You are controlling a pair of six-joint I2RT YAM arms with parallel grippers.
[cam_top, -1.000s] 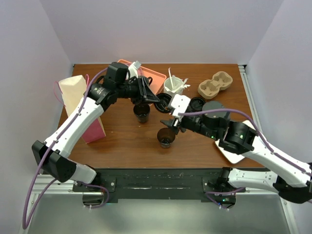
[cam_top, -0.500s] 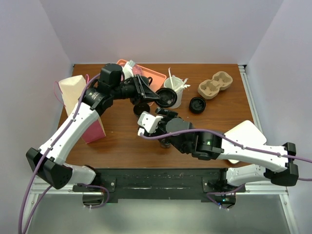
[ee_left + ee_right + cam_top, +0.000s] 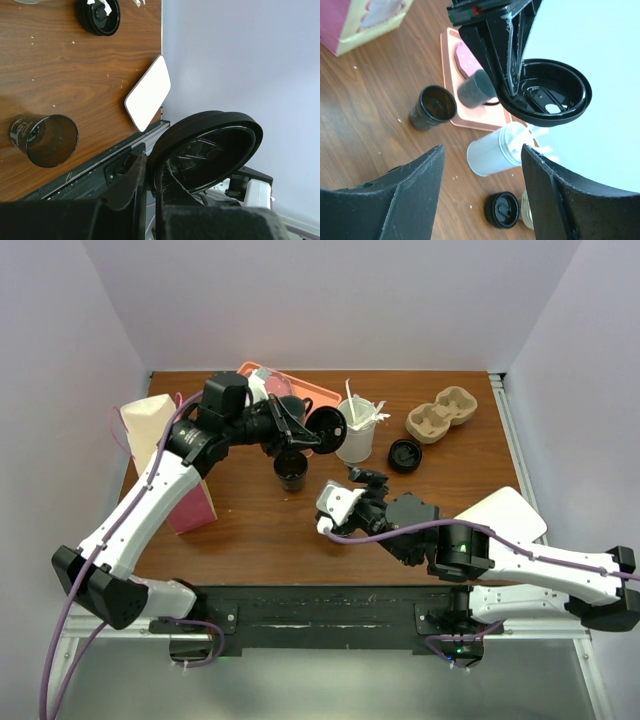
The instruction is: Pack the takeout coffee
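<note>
Since the lettered coffee cup [image 3: 44,140] stands uncovered near the front edge of the table [image 3: 75,75], the left gripper [image 3: 300,430] holds the black lid [image 3: 545,92] aloft, clamped on its rim, likely for capping, while the right gripper [image 3: 481,165] hovers spread and empty.

Worktop [image 3: 250,530]: brown wood grain, smooth, low sheen; lid [image 3: 210,150]: black plastic, glossy, light catching its moulded rings; lettered cup [image 3: 44,140]: dark wall, faint sheen, white print, material not certain. Carrier [image 3: 441,414]: tan moulded pulp, rough and matt; bag [image 3: 148,425]: cream and pink, matt, paper by its look. Tray [image 3: 318,395]: pink, smooth, plastic by its look; frosted cup [image 3: 492,155]: translucent white plastic; board [image 3: 148,93]: white, smooth, satin.
</note>
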